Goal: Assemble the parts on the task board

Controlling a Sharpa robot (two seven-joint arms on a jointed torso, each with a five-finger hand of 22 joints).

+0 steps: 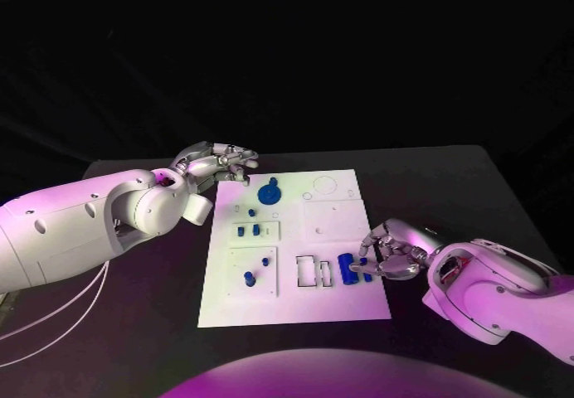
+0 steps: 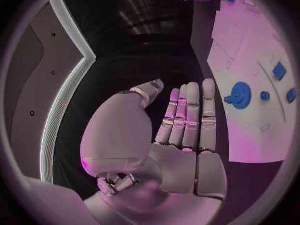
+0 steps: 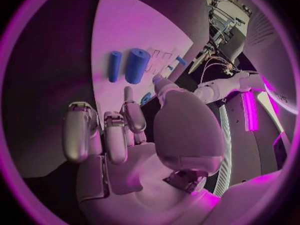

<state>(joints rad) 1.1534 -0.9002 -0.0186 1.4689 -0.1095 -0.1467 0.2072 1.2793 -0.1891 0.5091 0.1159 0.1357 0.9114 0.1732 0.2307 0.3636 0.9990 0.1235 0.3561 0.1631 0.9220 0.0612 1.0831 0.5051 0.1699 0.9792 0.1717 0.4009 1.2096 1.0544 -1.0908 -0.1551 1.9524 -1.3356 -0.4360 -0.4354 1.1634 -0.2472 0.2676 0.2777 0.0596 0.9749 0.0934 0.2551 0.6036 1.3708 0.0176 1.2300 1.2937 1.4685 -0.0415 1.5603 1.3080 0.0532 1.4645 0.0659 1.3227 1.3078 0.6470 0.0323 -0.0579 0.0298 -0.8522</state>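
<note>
The white task board (image 1: 299, 249) lies in the middle of the black table. A blue gear (image 1: 270, 195) (image 2: 240, 94) stands near its far edge. Small blue parts (image 1: 251, 230) sit in the left-hand plates, and one more lies just beyond them. Two blue cylinders (image 1: 347, 268) lie side by side near the board's right edge, the thick one (image 3: 137, 65) beside the thin one (image 3: 114, 66). My right hand (image 1: 389, 253) (image 3: 119, 130) hovers just right of them, fingers loosely bent, holding nothing. My left hand (image 1: 216, 162) (image 2: 184, 120) is off the board's far left corner, fingers straight, empty.
Thin rectangular frames (image 1: 313, 270) lie on the board left of the cylinders. Round outlines (image 1: 323, 186) mark the board's far right corner. Bare black table (image 1: 454, 191) surrounds the board. White cables (image 1: 72, 315) hang at my left arm.
</note>
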